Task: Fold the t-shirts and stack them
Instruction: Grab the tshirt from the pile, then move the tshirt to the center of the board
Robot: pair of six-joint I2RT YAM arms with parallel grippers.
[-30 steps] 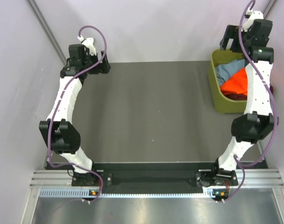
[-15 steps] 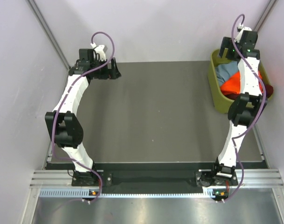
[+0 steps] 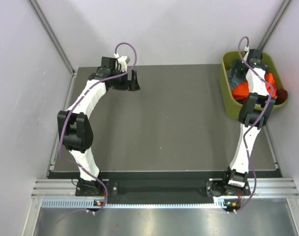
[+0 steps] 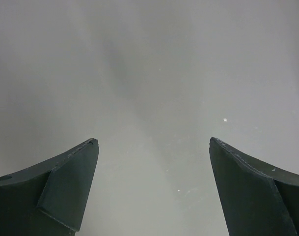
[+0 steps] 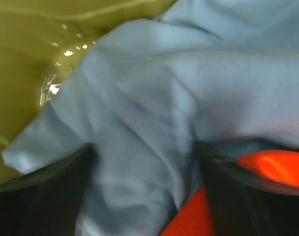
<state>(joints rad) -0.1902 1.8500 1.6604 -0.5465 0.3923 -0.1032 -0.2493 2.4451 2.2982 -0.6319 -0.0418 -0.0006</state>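
Grey table (image 3: 164,123), pale walls (image 3: 164,29), left pincer (image 4: 152,141) spread, right pincer (image 5: 145,147) spread astride blue-grey t-shirt (image 5: 154,83) in bin (image 5: 26,59)

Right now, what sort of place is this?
Probably a lab robot cell: left arm and right arm bolted to a rail, plain walls boxing in the table, shirts in a bin.

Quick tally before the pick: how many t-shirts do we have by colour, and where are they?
Dusty blue-grey cloth t-shirt: 1
Bright orange cloth t-shirt: 1
Dark maroon cloth t-shirt: 1
Total: 3, all at the olive-green plastic bin, the maroon one at its right rim.
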